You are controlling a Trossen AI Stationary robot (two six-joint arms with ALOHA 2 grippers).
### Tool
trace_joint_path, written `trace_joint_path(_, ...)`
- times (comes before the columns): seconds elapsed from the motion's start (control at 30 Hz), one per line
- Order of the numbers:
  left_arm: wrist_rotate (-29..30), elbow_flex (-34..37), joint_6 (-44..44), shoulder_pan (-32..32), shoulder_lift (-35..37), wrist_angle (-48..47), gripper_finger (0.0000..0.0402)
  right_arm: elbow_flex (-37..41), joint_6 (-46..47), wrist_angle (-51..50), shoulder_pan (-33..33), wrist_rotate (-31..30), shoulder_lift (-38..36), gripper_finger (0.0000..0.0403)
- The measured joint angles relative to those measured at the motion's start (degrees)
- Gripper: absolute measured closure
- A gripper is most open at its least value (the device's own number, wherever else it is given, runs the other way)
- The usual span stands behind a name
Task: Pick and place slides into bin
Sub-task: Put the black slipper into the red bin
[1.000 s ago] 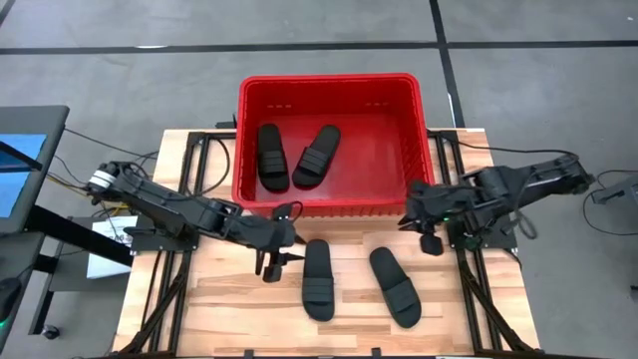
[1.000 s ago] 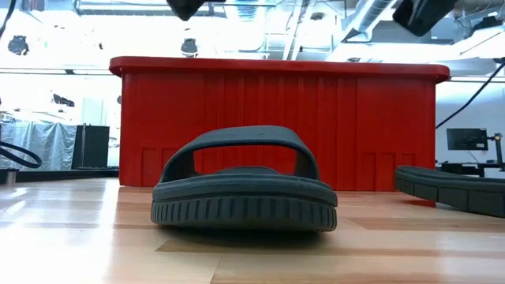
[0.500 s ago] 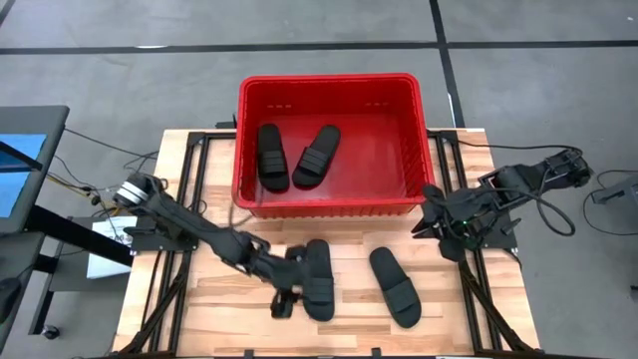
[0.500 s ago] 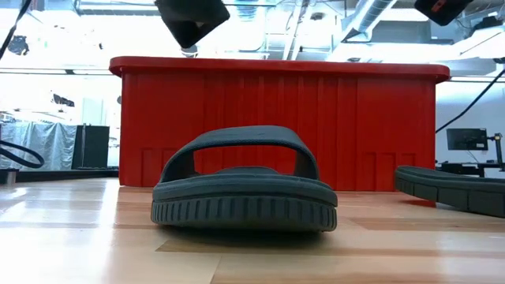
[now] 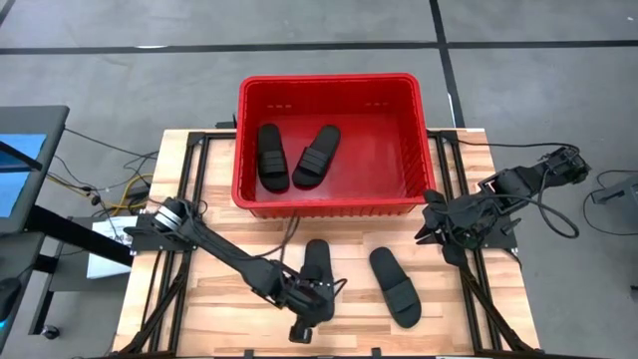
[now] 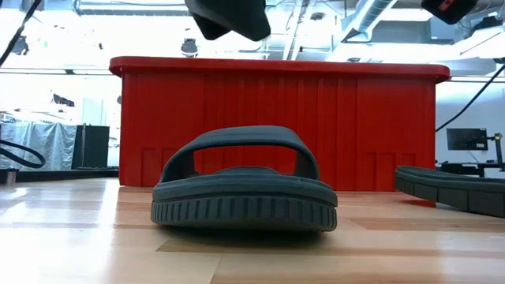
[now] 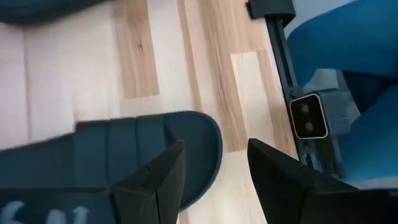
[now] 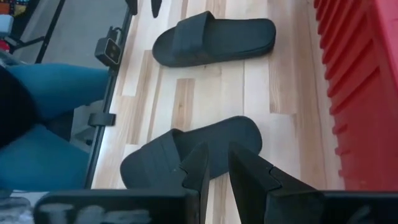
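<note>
The left tool (image 5: 317, 302) hung over the front end of one slide (image 5: 317, 273) on the wooden tabletop (image 5: 209, 299), its fingers (image 7: 163, 180) apart and gripping nothing. A second slide (image 5: 395, 286) lay just beside it, in front of the red bin (image 5: 327, 87), which held two more slides (image 5: 272, 155) side by side. The right tool (image 5: 431, 221) waited at the bin's right front corner, fingers (image 8: 198, 165) nearly together and empty.
</note>
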State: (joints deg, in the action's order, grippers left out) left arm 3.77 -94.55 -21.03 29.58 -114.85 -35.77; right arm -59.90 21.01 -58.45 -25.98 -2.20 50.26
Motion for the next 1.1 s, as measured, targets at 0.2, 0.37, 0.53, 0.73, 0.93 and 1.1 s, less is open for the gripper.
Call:
trace_joint_path(0.2, -0.74, -4.54, -4.33, 0.38, -5.41, -1.02, 0.0237, 0.00, 0.61, -2.79, -0.04, 0.02, 0.01, 0.0351)
trace_joint_path(0.37, -1.72, -6.04, -7.16, 1.19, -8.04, -1.06, 0.0237, -0.02, 1.54, -4.54, -0.04, 0.02, 0.02, 0.0351)
trace_joint_path(0.53, -0.22, -5.59, -7.73, 1.90, -8.17, -3.94, 0.0237, -0.02, 1.72, -4.55, -0.04, 0.06, 0.00, 0.0351)
trace_joint_path(0.73, 1.61, -5.52, -7.75, 2.01, -8.17, -7.52, 0.0237, -0.02, 2.15, -4.54, -0.04, 0.07, 0.02, 0.0351)
trace_joint_path(0.93, 3.16, -5.50, -7.57, 1.97, -8.18, -7.36, 0.0237, -0.02, 2.13, -4.55, -0.04, 0.07, 0.02, 0.0351)
trace_joint_path(1.1, 1.34, -5.47, -7.10, 2.57, -10.04, -7.13, 0.0237, -0.02, 2.11, -4.55, -0.04, 0.08, 0.00, 0.0351)
